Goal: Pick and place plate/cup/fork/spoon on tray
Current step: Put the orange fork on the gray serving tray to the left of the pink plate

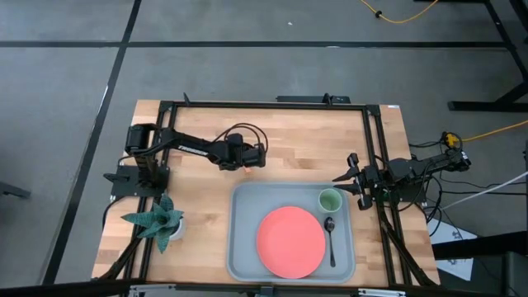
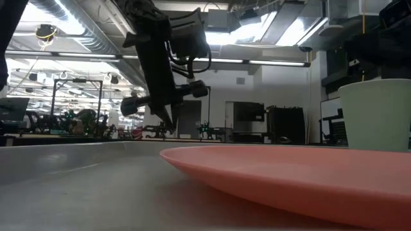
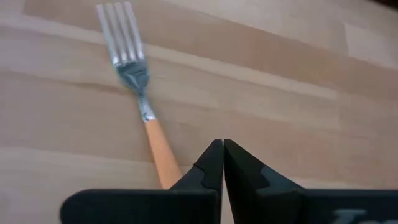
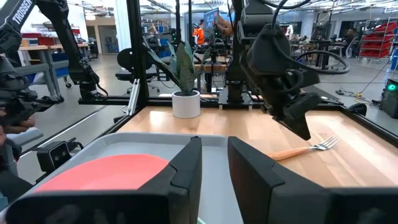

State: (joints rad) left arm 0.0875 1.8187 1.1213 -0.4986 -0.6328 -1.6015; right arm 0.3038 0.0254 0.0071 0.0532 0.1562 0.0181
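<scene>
The fork (image 3: 149,118) has an orange handle and silver tines and lies flat on the wooden table, behind the tray (image 1: 243,202). It also shows in the right wrist view (image 4: 305,149). My left gripper (image 3: 222,146) is shut and empty, just above the table beside the fork's handle (image 4: 306,129). The pink-red plate (image 1: 289,242), the light-green cup (image 1: 330,200) and the dark spoon (image 1: 331,239) rest on the tray. My right gripper (image 4: 214,163) is open and empty at the tray's far right corner, near the cup (image 1: 345,183).
A potted plant (image 1: 159,221) stands at the table's near left. A black frame (image 1: 264,104) runs along the table's far edge and sides. Bare wood lies between the fork and the tray's far rim. In the low view, the plate (image 2: 289,179) and cup (image 2: 379,115) fill the foreground.
</scene>
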